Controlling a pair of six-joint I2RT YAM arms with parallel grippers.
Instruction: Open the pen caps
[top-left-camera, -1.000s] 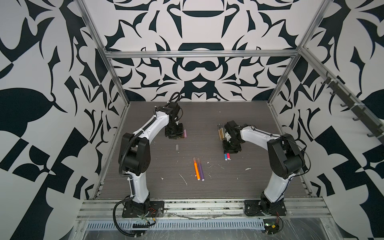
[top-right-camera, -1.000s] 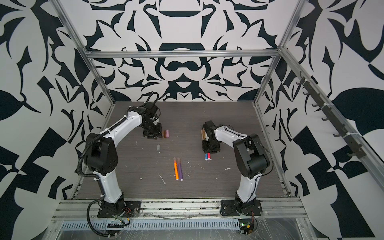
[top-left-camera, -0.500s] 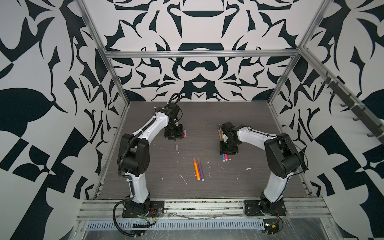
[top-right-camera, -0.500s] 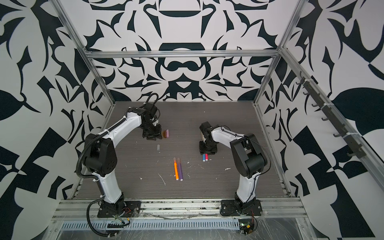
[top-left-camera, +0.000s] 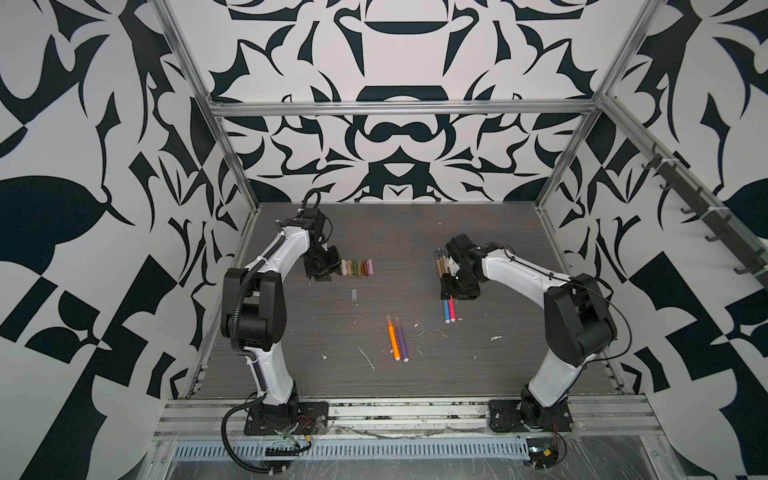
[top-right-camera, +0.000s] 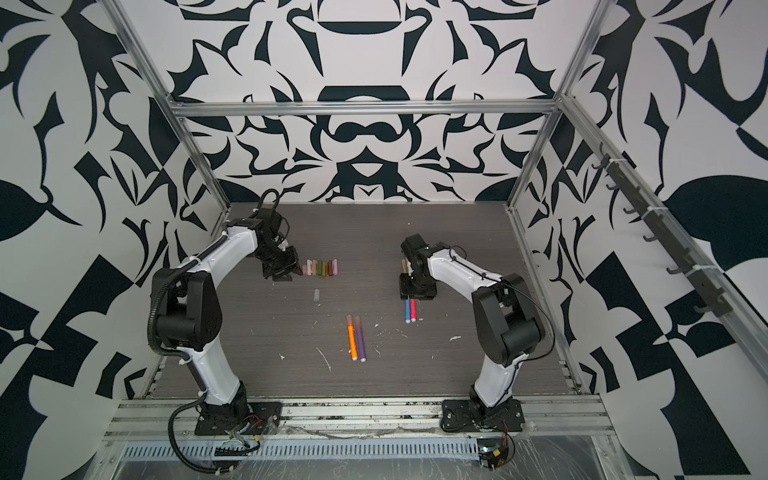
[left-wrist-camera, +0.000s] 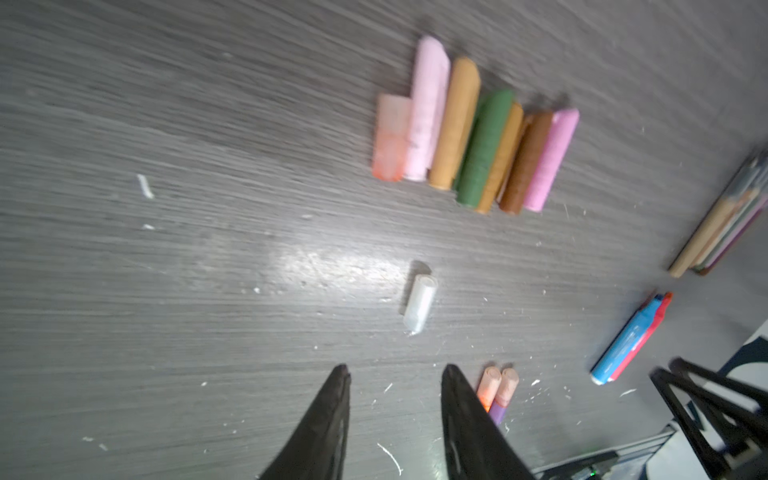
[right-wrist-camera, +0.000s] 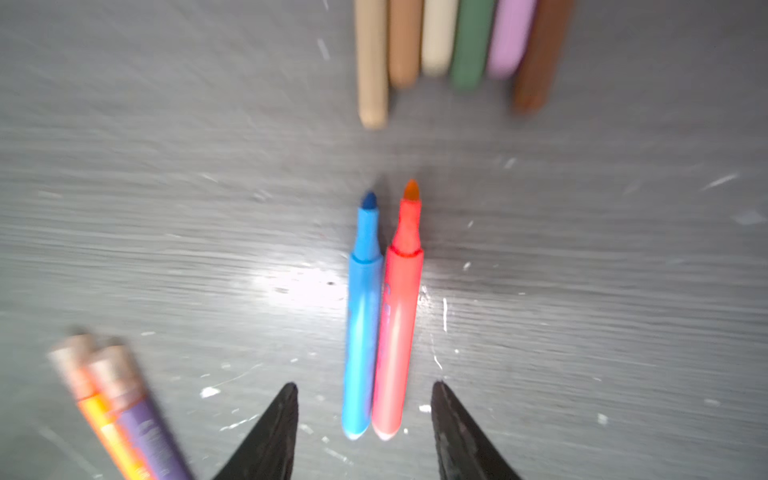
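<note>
Several pen caps (top-left-camera: 357, 267) (top-right-camera: 320, 267) (left-wrist-camera: 473, 133) lie in a tight row, and a clear cap (top-left-camera: 354, 295) (left-wrist-camera: 420, 303) lies apart in front of them. My left gripper (top-left-camera: 322, 268) (left-wrist-camera: 396, 368) is open and empty, just left of the row. An orange and a purple pen (top-left-camera: 397, 336) (right-wrist-camera: 112, 399) lie mid-table with peach caps on. A blue and a red-pink pen (top-left-camera: 449, 311) (right-wrist-camera: 382, 311) lie side by side, tips bare. My right gripper (top-left-camera: 457, 289) (right-wrist-camera: 365, 385) is open above their butt ends, holding nothing.
A row of thin uncapped pens (top-left-camera: 442, 264) (right-wrist-camera: 457, 41) in tan, brown, green and lilac lies beyond the right gripper. White scraps (top-left-camera: 368, 358) dot the dark table (top-left-camera: 519, 332). Metal frame posts and patterned walls close in the table's left, back and right sides.
The right gripper's jaws have widened and it shifted slightly left with the blue and red-pink pens. The left gripper drew back to the left, uncovering the row of caps.
</note>
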